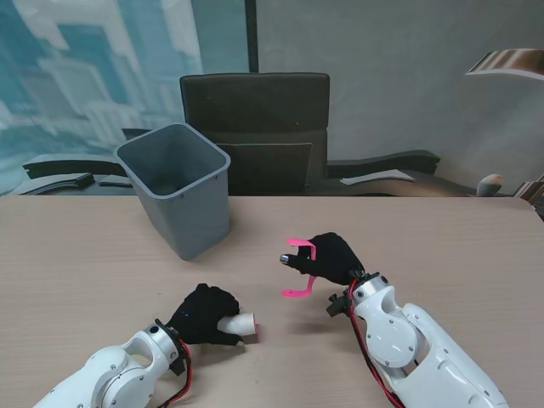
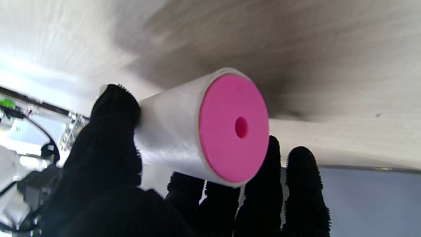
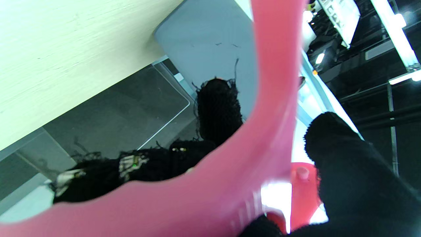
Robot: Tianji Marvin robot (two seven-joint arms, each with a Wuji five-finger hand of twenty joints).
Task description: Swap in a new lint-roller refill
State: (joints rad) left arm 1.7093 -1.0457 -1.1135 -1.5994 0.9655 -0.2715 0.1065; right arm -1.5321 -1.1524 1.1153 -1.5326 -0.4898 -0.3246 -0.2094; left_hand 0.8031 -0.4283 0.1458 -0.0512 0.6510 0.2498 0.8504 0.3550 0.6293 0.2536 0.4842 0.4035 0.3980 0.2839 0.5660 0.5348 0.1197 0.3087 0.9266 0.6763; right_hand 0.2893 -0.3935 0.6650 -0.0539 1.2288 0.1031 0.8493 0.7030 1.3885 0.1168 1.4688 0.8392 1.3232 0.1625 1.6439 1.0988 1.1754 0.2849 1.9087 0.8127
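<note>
The left hand [image 1: 204,313] is clenching a white lint-roller refill [image 1: 239,324] near the bench's near edge, left of the middle; the roll's long axis is lying roughly level and running from the palm out toward the robot's right, its pink end cap [image 2: 233,127] with a small centre hole [image 2: 241,127] facing that way. The right hand [image 1: 333,257] is grasping the pink lint-roller handle [image 1: 301,269], held well above the bench [image 1: 76,272] a little farther from me and to the right of the roll, with its frame opening toward the robot's left. The two parts are sitting near each other but apart, and the handle's bare frame suggests the refill is not yet mounted. The coming move looks to depend on lining the cap's hole up with the handle's spindle, which cannot be made out clearly. A grey waste bin [image 1: 178,189] is standing farther back on the left.
</note>
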